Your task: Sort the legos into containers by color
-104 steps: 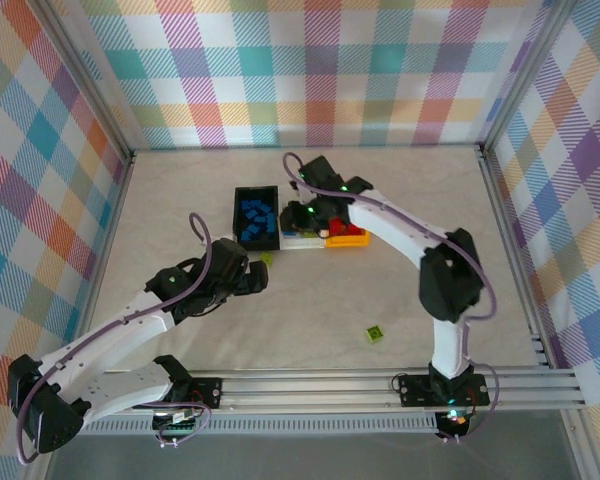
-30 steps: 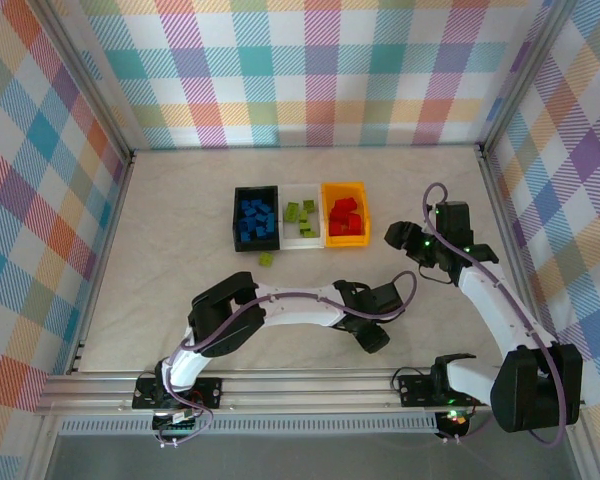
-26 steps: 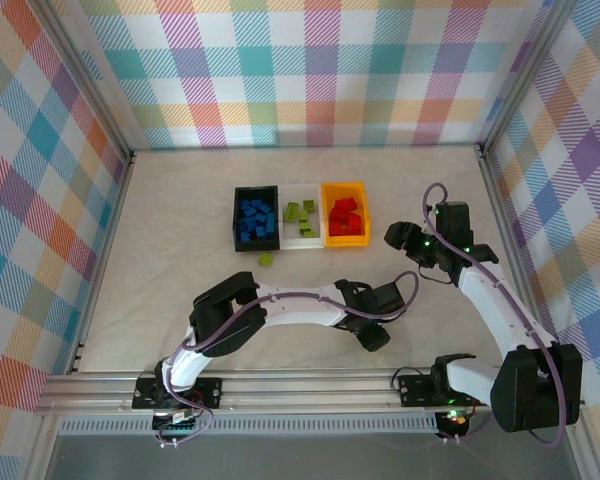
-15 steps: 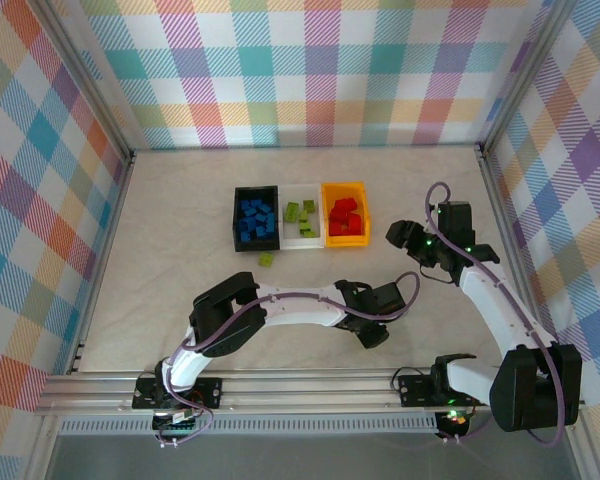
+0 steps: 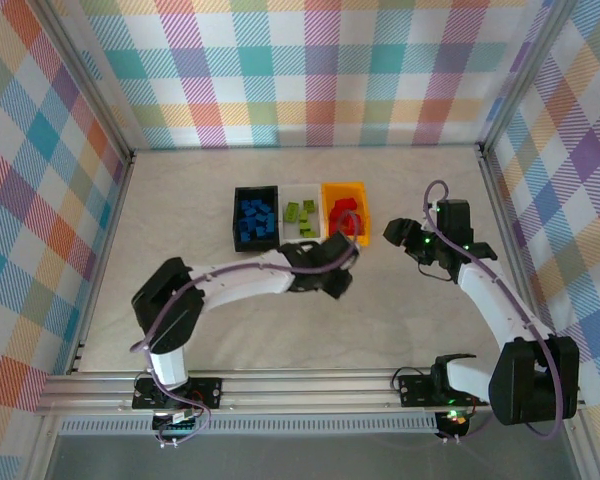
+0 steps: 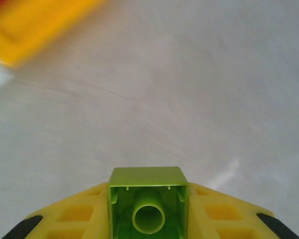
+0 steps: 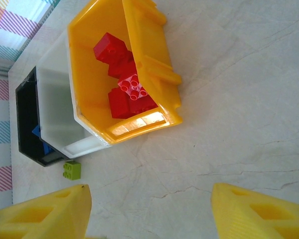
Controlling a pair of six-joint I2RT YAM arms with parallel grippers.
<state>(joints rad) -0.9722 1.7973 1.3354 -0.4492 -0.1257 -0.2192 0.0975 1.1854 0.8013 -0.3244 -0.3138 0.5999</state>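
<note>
My left gripper [image 5: 338, 266] hangs just in front of the orange bin [image 5: 344, 186], shut on a lime green lego [image 6: 147, 181] whose hollow underside faces the wrist camera between the yellow fingers [image 6: 74, 214]. The three joined containers sit mid-table: the black bin [image 5: 236, 218] with blue legos [image 5: 255, 213], the white bin [image 5: 302, 187] with green legos [image 5: 300, 212], and the orange one with red legos [image 7: 124, 84]. A second green lego [image 7: 72, 170] lies loose on the table near the black bin [image 7: 25, 124]. My right gripper [image 5: 392, 233] stands open to the right of the bins, with nothing between its fingers [image 7: 45, 214].
Checked walls close off the table at the back and both sides. A metal rail [image 5: 380, 385] runs along the near edge by the arm bases. The left arm's white links [image 5: 230, 280] stretch across the table in front of the bins.
The left gripper has shut on a green lego near the front middle of the table and swung up with it to just in front of the bins. The right arm has moved from over the bins to their right.
</note>
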